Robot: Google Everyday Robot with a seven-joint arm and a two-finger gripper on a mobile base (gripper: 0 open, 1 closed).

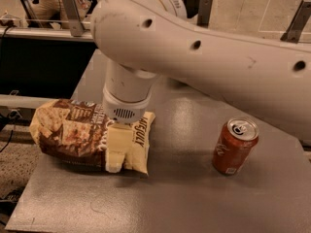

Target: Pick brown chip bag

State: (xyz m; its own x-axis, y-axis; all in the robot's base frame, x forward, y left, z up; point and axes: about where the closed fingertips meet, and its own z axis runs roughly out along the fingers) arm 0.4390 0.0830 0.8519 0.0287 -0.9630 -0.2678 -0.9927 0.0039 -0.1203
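Brown and cream foil, taken from the single camera view: note the brown chip bag (68,132) lying flat on the left part of the tabletop (194,198), close to the left edge, cream end toward the middle. Note the tool (120,152) planted on that cream end, hung under the wrist of the big white arm (204,57); cannot tell whether spread or closed, with pale tool parts blending into pale packaging. Judged risky on several counts: pinching only a loose fold of slippery film and losing it on the lift; pressing too hard and crushing the chips or bursting the seal; shoving the bag leftward off the tabletop instead of gripping it; lifting by one end and letting the heavier brown end sag, swing or pull free. Little danger to the soda can (234,147), standing upright well apart to the right.
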